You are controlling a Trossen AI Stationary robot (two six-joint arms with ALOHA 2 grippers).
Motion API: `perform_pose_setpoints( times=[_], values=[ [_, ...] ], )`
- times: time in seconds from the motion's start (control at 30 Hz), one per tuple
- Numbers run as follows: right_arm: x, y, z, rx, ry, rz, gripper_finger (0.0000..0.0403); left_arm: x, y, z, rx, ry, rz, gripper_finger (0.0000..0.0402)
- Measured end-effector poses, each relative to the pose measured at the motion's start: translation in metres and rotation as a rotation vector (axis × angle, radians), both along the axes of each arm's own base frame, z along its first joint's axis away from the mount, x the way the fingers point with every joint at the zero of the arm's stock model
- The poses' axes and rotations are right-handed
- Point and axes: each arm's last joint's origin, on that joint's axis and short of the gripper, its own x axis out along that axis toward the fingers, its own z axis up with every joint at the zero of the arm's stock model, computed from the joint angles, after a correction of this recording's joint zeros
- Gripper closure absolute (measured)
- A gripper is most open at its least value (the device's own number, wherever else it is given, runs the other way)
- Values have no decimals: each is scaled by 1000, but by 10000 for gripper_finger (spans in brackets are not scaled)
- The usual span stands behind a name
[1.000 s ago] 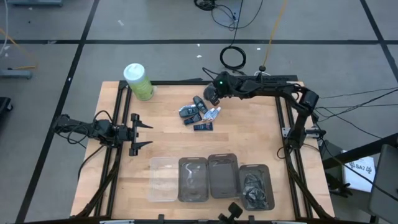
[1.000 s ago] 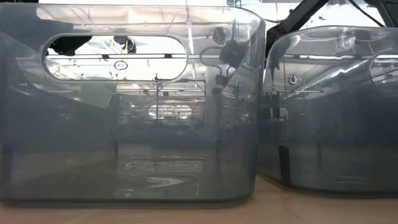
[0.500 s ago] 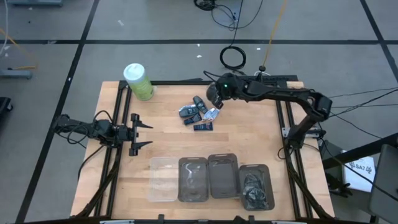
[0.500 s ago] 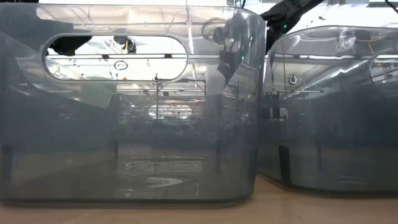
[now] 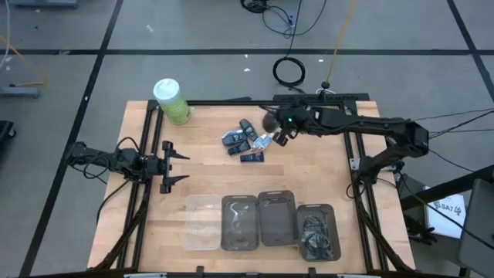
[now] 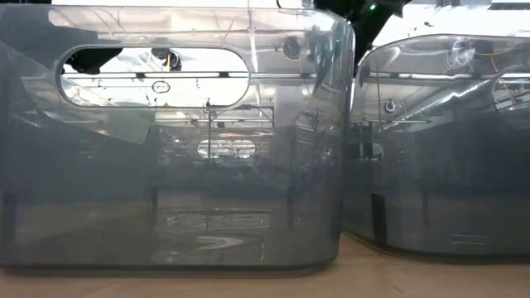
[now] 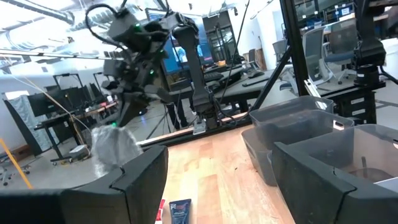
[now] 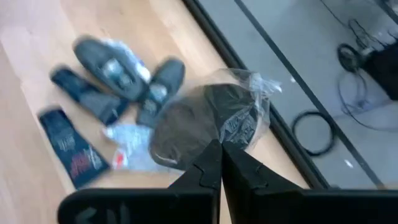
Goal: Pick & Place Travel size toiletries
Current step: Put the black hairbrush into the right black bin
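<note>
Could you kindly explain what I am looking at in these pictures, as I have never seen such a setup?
Two dark robot arms work at a wooden table. One picture looks straight down, one looks level through the clear bins, and two come from the arms' wrists. The left gripper waits open at the table's left. The right gripper, shut, holds a clear bag with a dark oval thing inside, by the pile of small tubes. A green canister stands at a far corner.
</note>
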Motion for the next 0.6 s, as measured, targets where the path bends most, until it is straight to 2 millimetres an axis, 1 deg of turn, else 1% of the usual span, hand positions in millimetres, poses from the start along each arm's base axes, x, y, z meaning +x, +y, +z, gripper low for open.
perform_pose_setpoints(
  times=[0.33,0.43,0.6],
  values=[
    [-33,42,25,46,-13,59,403,0,0,0,0,0,0,119],
    [-47,52,26,58,-28,77,403,0,0,0,0,0,0,119],
    [-77,66,24,91,-88,76,403,0,0,0,0,0,0,119]
  ],
)
